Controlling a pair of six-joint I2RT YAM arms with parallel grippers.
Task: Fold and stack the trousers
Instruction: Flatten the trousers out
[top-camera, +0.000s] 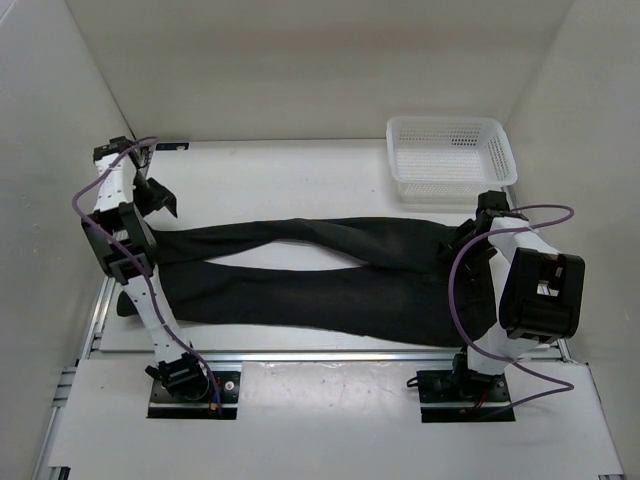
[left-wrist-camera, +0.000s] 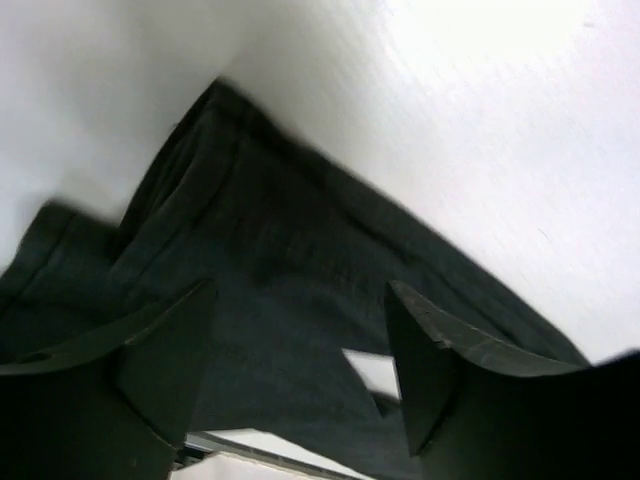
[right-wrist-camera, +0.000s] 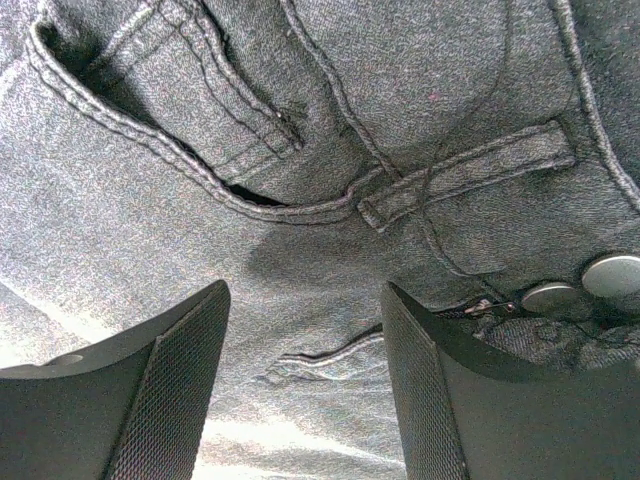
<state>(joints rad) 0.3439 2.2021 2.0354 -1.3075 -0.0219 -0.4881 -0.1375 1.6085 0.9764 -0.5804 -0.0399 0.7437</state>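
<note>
I see the trousers (top-camera: 320, 270) stretched along the table (top-camera: 260, 175), left edge to right edge. The left tool (left-wrist-camera: 300, 310) hangs with its fingers apart over the leg ends (top-camera: 178, 245). The right tool (right-wrist-camera: 305, 300) is also apart, just above the waist (top-camera: 440, 290).

Matt, dark grey woven cloth, slightly rough, with raised stitched seams: trousers (right-wrist-camera: 300, 110) just below the right gripper (right-wrist-camera: 303, 300). Matt black plastic fingers (right-wrist-camera: 165, 400), finely cross-hatched pads. Close to one of them, two smooth metal buttons (right-wrist-camera: 585, 285), dull sheen. Beyond the left gripper (left-wrist-camera: 300, 290), smooth white bench (left-wrist-camera: 500, 120), faintly glossy. Past the right gripper, white plastic mesh basket (top-camera: 450, 160).
</note>
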